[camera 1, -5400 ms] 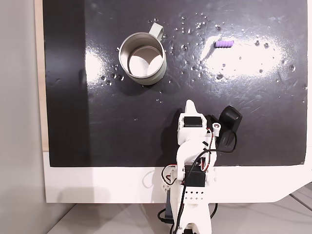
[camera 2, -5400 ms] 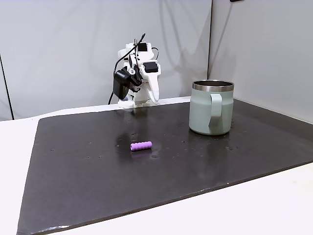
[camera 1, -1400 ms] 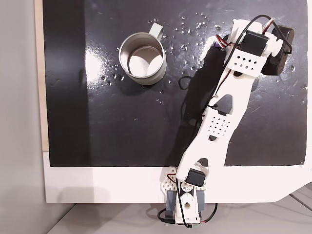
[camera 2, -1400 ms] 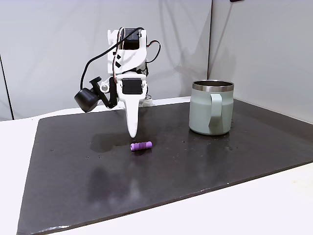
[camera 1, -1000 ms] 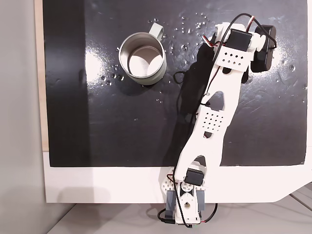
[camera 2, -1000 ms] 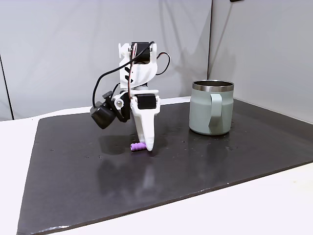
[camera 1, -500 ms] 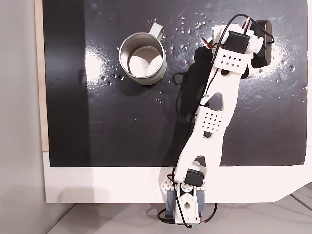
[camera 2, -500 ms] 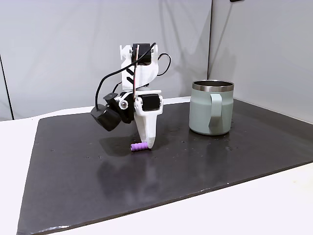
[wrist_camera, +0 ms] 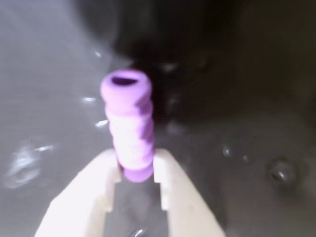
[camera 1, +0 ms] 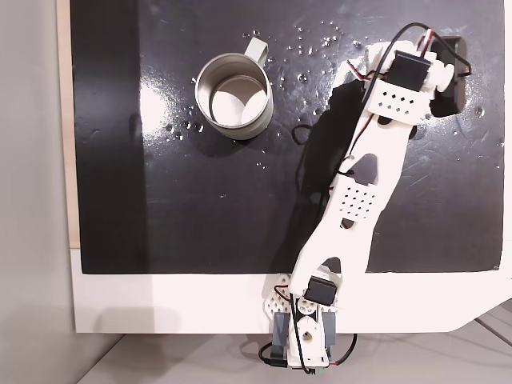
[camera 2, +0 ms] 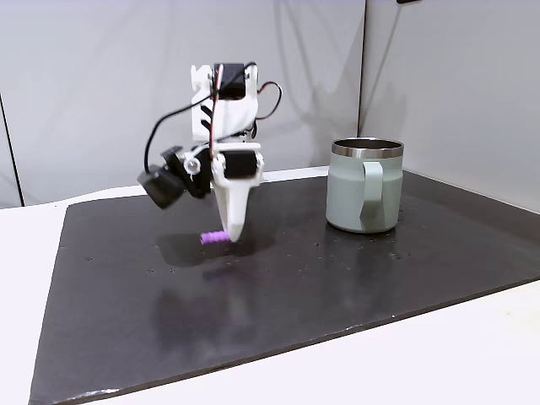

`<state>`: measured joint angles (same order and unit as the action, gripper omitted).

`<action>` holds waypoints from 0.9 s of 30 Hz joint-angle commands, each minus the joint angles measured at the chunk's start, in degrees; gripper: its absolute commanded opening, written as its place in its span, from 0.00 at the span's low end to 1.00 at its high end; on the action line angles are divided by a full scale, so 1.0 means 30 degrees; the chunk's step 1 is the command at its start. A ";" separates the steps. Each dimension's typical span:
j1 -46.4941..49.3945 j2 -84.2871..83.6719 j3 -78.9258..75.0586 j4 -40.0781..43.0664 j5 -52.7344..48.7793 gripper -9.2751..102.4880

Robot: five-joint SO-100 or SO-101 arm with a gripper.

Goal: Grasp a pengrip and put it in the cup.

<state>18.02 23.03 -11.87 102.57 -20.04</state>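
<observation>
— What is the gripper doing there?

— It is clamped on the pengrip. In the wrist view the two pale fingers pinch the lower end of the little purple ridged tube, and the rest of it sticks out past the tips, its open end pointing away.

— Is it off the mat?

— Yes — in a fixed view from the side the gripper hangs above the dark mat with the pengrip lying crosswise at its tip, clear of the surface, a dull shadow under it.

— And the arm?

— In a fixed view from above the white arm reaches from its base at the bottom edge up to the top right part of the mat. I cannot make out the pengrip from there; the arm's head covers that spot.

— Where is the cup?

— The cup stands upright on the mat, well to the right of the gripper in the side view, its handle facing the camera. From above, the cup sits in the upper left part of the mat, its shiny inside bare, well apart from the arm's head.

— Anything else on the mat?

— Water droplets, scattered near the top between the cup and the arm.
</observation>
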 commanded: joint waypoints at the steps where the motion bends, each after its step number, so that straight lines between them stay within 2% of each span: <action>1: -0.0879 0.5654 0.2080 0.0059 -0.0029 0.08; 8: -0.2168 1.3828 0.9756 0.0088 -0.0205 0.08; 15: -0.4189 1.9365 1.5059 0.0088 -0.0146 0.08; 20: -0.6709 2.0537 1.5879 0.0029 0.2109 0.08; 27: -1.0225 1.8926 1.4619 -0.0176 0.4834 0.08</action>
<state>-9.23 80.07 35.33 102.66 -8.00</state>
